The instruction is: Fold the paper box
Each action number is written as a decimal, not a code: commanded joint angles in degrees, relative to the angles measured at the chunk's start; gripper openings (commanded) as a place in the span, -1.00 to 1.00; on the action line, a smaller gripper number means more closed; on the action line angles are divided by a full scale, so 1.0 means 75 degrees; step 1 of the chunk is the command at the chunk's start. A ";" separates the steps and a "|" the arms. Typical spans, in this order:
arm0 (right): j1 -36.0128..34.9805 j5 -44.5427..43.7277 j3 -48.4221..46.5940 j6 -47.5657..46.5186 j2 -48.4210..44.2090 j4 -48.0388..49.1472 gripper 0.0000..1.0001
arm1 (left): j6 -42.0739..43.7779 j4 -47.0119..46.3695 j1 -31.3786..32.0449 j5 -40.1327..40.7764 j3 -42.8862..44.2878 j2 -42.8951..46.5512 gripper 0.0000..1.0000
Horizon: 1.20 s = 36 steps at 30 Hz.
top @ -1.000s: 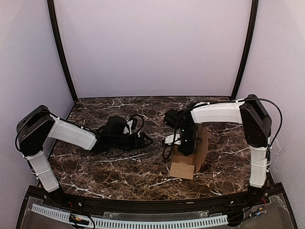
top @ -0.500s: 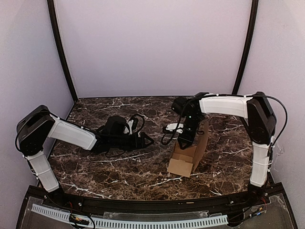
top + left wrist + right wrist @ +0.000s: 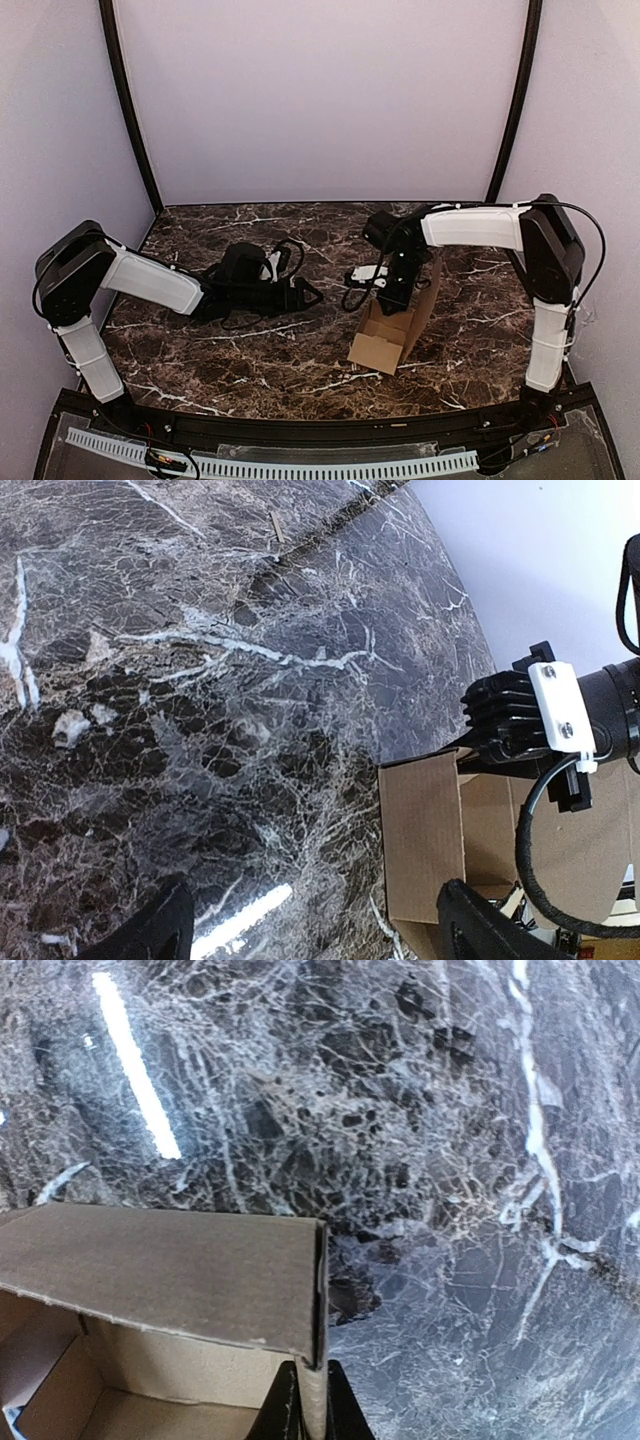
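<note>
paper box (image 3: 392, 325) sits half-formed, its top unclosed, on the right of the counter (image 3: 250, 350). right fingers (image 3: 288, 1412) pinch tight on its upright wall's edge; left fingers (image 3: 150, 935) gape wide, empty, well apart. mid-fold, it seems: the next move likely calls for squaring that wall and tucking flaps.

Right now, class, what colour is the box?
The box is plain brown cardboard; the right wrist view shows it best.

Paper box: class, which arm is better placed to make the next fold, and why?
Right, probably. The right gripper pinches a wall of the paper box, while the left gripper is held open above the table, apart from the box.
</note>
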<state>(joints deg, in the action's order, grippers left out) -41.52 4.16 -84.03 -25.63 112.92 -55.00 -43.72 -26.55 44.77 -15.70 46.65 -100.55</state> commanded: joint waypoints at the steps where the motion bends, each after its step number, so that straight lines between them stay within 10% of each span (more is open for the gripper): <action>1: -0.0249 -0.1109 0.0698 0.0049 -0.0241 0.0636 -0.89 | 0.0105 0.0023 -0.0041 -0.0125 0.0074 -0.0102 0.70; 15: -0.1386 -0.4293 0.2753 -0.0348 -0.1512 0.2881 -0.89 | 0.0125 0.0033 -0.0049 -0.0105 0.0115 -0.0128 0.69; 36: -0.0813 -0.1862 0.1876 0.0421 -0.1228 0.1228 -0.50 | 0.0208 0.0071 -0.0040 -0.0124 0.0002 0.0167 0.68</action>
<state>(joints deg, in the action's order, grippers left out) -48.56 -13.63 -69.19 -23.86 101.80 -41.93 -43.13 -26.52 44.77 -16.05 46.70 -101.45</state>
